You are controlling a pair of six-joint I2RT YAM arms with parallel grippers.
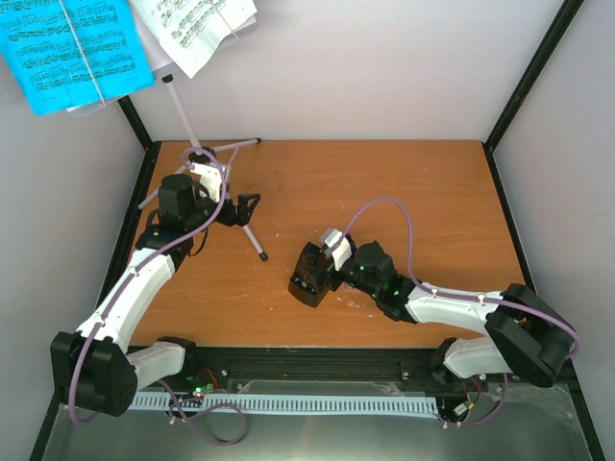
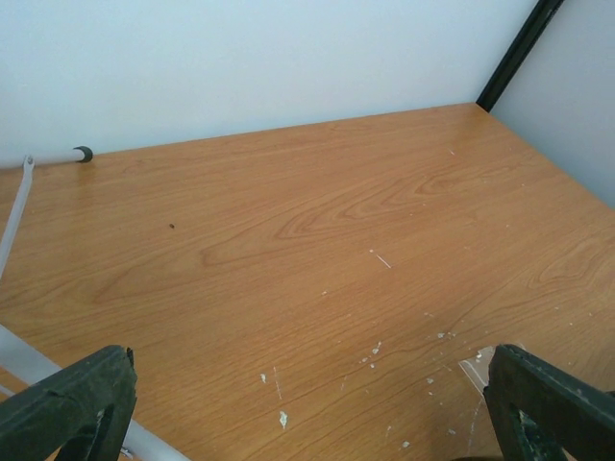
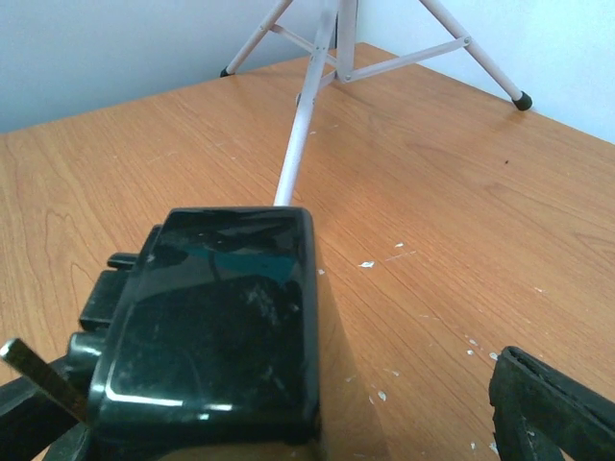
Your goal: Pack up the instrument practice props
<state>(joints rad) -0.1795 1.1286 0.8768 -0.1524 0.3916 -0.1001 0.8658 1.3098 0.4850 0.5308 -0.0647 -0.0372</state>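
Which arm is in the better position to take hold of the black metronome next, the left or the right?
Right. Its open end effector has the metronome between its fingers, while the left end effector is open over bare table near the music stand, well away from the metronome.

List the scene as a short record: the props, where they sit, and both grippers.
metronome: black, on the table, near its middle
music stand: upright at the table's far left, legs spread
blue sheets and white sheets: at the top of the stand
left gripper: open, raised beside a stand leg, holding nothing
right gripper: open, straddling the metronome, a gap on one side
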